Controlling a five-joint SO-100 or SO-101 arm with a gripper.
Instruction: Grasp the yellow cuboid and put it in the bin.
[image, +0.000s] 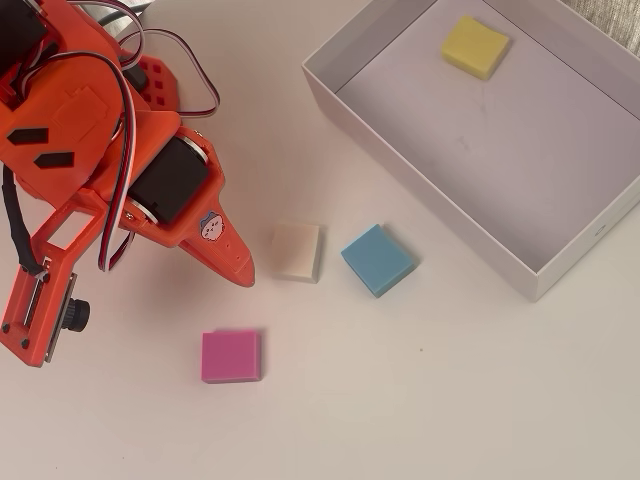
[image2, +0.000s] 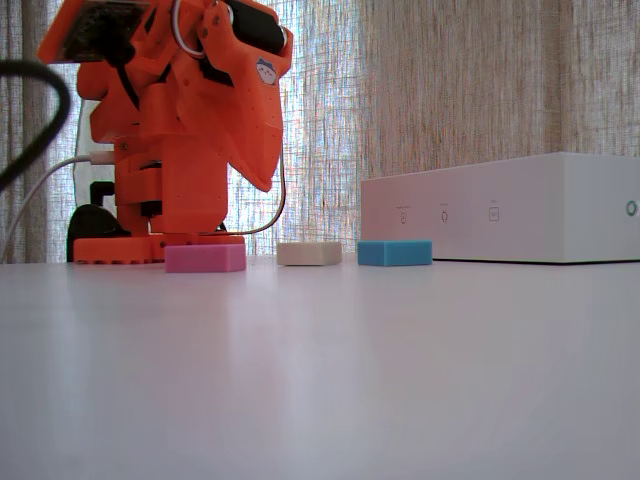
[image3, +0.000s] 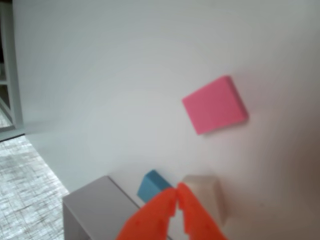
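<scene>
The yellow cuboid (image: 475, 46) lies flat on the floor of the white bin (image: 430, 195), near its far wall in the overhead view. In the fixed view the bin (image2: 500, 220) shows side-on and the cuboid is hidden inside it. A corner of the bin (image3: 95, 210) shows in the wrist view. My orange gripper (image: 243, 275) is shut and empty, raised above the table left of the cream block. In the wrist view its fingertips (image3: 177, 192) meet. In the fixed view it (image2: 262, 180) points down, well above the table.
A cream block (image: 297, 251), a blue block (image: 377, 260) and a pink block (image: 231, 356) lie on the white table left of the bin. They also show in the fixed view: pink (image2: 205, 258), cream (image2: 309, 253), blue (image2: 394, 252). The arm's base (image2: 150, 245) stands behind.
</scene>
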